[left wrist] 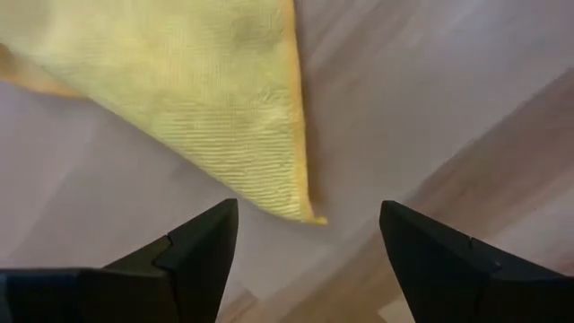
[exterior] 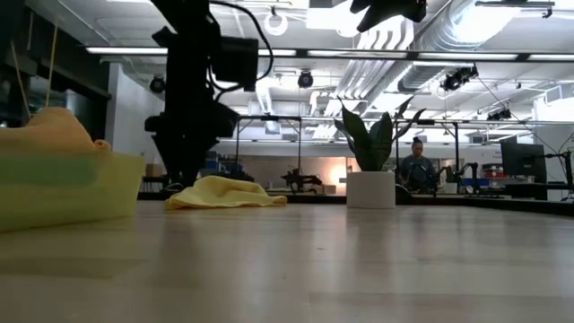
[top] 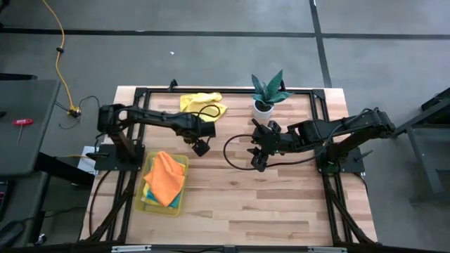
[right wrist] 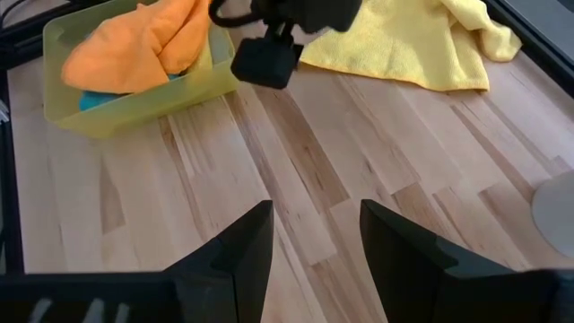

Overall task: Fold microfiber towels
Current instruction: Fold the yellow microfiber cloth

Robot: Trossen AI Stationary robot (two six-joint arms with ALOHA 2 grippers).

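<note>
Left tool (left wrist: pixel 309 256) fingers apart, nothing between them, hanging over the table (top: pixel 281 204) just beside the corner of a yellow towel (top: pixel 202 104); in the left wrist view that corner lies flat on the wood between and ahead of the two dark fingers (left wrist: pixel 202 256), not touched. In the high view the yellow towel is a loose crumpled heap at the upper middle of the frame, near the table's far edge, and the left arm reaches from the left side across to it. In the low view it shows as a low rumpled mound left of centre, behind the left arm's dark column.

Right tool (right wrist: pixel 314 247) fingers apart, empty, over bare wood at frame centre in the high view, well apart from the yellow towel.

Yellow plastic tray (top: pixel 181 204) at lower left of the high view holds the rest: orange towel (top: pixel 166 177) bunched on top, teal towel (top: pixel 173 199) edge peeking under it. A yellow towel also shows beneath the orange one.

Potted plant (top: pixel 267 91) in a white pot stands right of the yellow towel, near the far edge.
</note>
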